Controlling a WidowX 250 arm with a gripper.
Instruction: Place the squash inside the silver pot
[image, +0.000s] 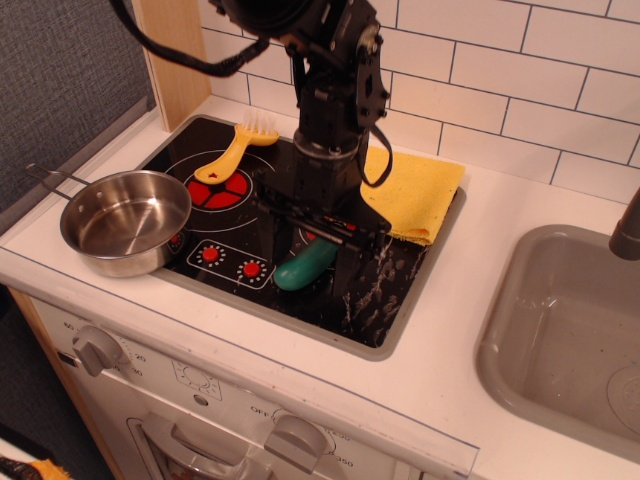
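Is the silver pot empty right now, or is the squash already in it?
Empty. The silver pot shows only its bare shiny inside; the squash lies on the stovetop beneath the gripper.

The gripper (313, 262) stood low over the stovetop (385, 295), its fingers (349, 287) spread either side of the squash (304, 265). Behind the fingers the yellow cloth (418, 188) lay close. Off to their left, bare black glass ran clear to the silver pot (125, 221), whose open mouth was unobstructed. The yellow brush (237, 148) lay well behind that path.
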